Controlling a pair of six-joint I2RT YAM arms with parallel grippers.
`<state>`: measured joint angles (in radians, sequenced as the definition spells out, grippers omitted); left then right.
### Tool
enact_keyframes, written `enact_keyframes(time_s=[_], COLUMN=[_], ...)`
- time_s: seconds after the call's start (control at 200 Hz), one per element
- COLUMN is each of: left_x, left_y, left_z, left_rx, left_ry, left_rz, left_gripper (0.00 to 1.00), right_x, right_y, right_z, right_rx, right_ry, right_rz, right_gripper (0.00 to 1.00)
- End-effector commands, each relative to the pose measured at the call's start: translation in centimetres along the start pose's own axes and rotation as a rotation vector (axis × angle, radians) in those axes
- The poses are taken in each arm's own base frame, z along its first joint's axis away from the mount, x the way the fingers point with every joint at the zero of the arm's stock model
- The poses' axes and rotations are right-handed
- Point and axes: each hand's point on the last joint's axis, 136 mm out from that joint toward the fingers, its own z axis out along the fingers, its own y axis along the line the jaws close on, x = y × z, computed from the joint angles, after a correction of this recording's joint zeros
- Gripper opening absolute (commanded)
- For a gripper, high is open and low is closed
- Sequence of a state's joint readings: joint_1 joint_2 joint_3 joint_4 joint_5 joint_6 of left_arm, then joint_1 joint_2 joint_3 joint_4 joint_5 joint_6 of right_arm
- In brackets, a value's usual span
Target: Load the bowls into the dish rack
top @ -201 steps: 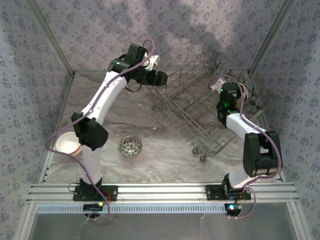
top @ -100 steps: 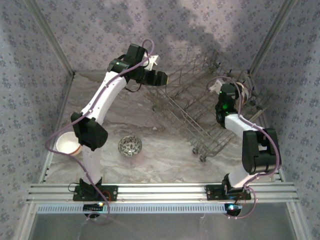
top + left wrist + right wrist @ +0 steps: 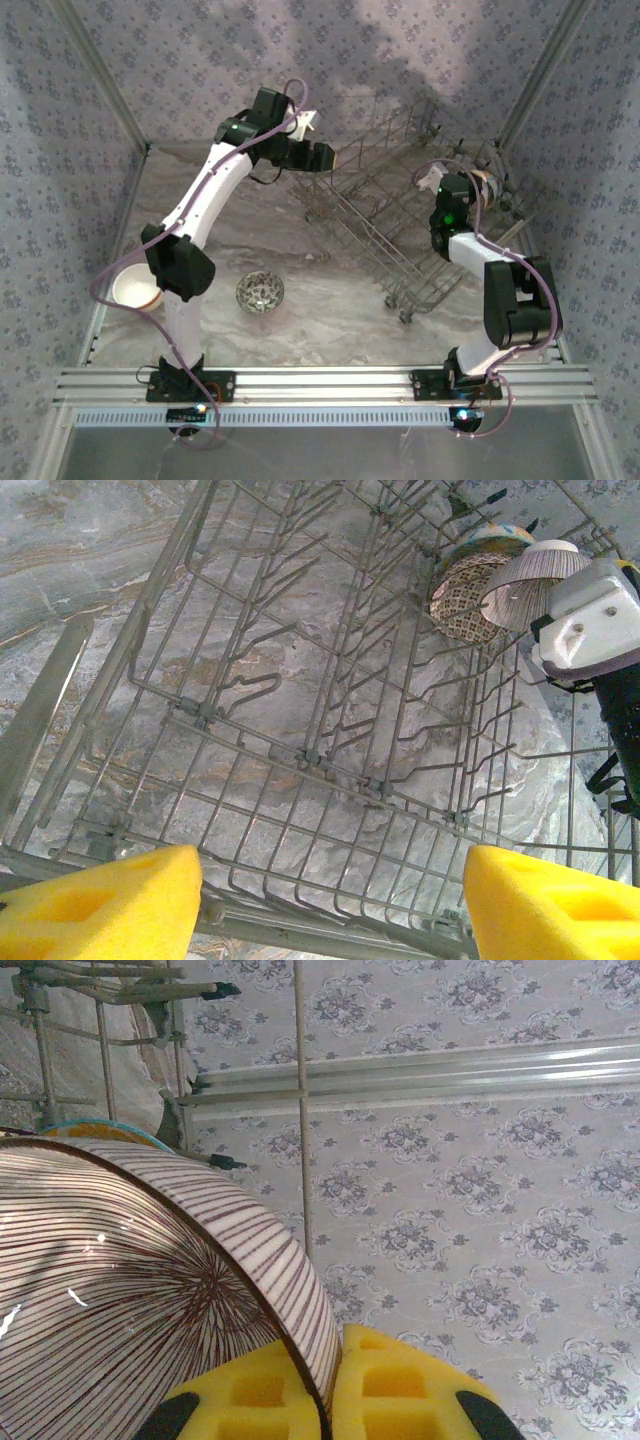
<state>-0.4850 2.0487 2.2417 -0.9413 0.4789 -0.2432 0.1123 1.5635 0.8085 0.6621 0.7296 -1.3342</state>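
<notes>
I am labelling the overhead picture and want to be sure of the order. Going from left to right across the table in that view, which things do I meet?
From the left: white bowl → patterned bowl → dish rack.

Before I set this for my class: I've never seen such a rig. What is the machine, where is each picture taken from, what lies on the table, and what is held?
These are two robot arms bolted to a table, each ending in a two-finger gripper. The top picture looks down from above and behind; the other two come from cameras on the wrists. On the table stand a wire dish rack, a white bowl and a patterned bowl. The right gripper is shut on the rim of a striped bowl at the rack. The left gripper hangs open over the rack, holding nothing.
</notes>
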Motion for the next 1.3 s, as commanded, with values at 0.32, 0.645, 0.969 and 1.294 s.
enact_keyframes(time_s=[0.32, 0.645, 0.969, 1.294], left_x=[4.8, 4.9, 5.0, 5.0], left_y=[1.9, 2.0, 2.0, 2.0], left_z=[1.5, 1.6, 1.6, 1.6], left_rx=[-0.047, -0.043, -0.04, -0.04], left_ry=[0.171, 0.167, 0.165, 0.162], left_rz=[-0.096, -0.097, -0.097, -0.1], left_gripper=[0.71, 0.7, 0.7, 0.7], right_x=[-0.1, -0.3, -0.8, -1.1], right_y=[1.6, 1.7, 1.9, 2.7], right_z=[-1.1, -1.5, -1.3, -1.2], right_rx=[-0.028, -0.028, -0.034, -0.051], right_ry=[0.03, 0.027, 0.024, 0.033], right_rz=[0.007, 0.005, 0.006, 0.017], right_gripper=[0.0, 0.14, 0.29, 0.35])
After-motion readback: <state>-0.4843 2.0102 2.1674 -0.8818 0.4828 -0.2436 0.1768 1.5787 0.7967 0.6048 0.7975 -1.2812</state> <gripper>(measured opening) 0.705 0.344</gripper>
